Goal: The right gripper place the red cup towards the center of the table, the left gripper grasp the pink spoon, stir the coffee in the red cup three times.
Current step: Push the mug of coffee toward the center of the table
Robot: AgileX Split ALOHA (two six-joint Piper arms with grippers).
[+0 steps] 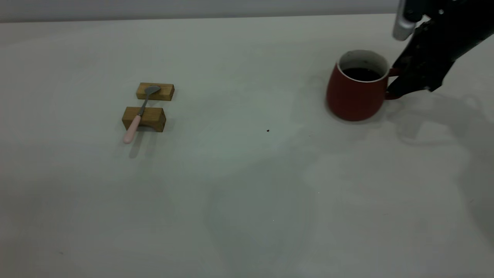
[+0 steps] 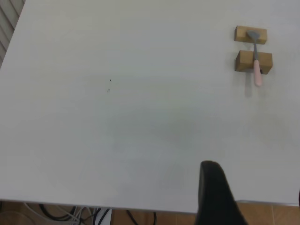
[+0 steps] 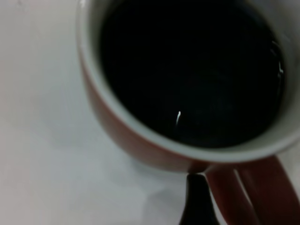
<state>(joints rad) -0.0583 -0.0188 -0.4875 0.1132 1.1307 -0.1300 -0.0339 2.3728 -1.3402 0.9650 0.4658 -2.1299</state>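
1. Exterior view: the rounded dark red ceramic cup [image 1: 357, 92], holding dark coffee [image 1: 361, 74], stands far right on the pale grey surface [image 1: 247, 185]. The black right end effector [image 1: 397, 83] is at its loop handle; grip closure cannot be told.
2. Left wrist view: the pink-handled metal spoon [image 2: 256, 61] bridges two tan wooden blocks [image 2: 253, 48], likely raised for grasping. The left end effector [image 2: 215, 197] is well apart, opening unclear.
3. Right wrist view: one dark finger [image 3: 197, 201] is beside the handle.
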